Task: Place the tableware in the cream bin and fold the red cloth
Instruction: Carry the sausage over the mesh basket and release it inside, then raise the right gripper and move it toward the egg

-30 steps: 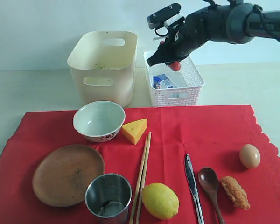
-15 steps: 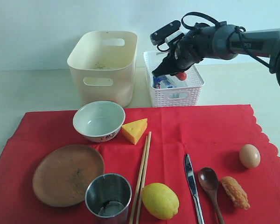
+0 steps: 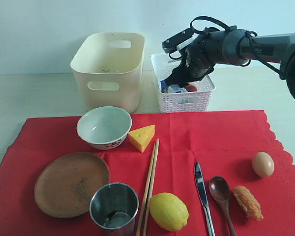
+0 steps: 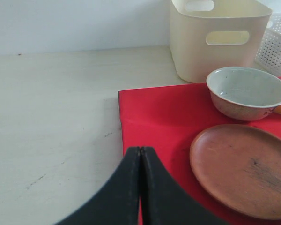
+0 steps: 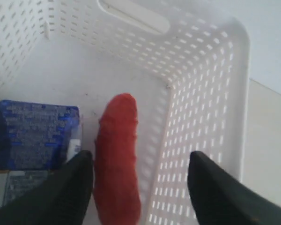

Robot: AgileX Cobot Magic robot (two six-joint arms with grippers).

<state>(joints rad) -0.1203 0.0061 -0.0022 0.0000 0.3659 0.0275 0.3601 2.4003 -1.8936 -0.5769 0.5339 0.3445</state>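
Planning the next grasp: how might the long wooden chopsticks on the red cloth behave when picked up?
The long wooden chopsticks look thin and straight, so probably light and stiff. Being two loose sticks side by side, one could slip out or roll. They lie flat on the red cloth, so jaws may pinch fabric.

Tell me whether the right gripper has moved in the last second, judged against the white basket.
Yes. The right gripper has come down from above the rim of the white basket into it, shifting slightly rightward.
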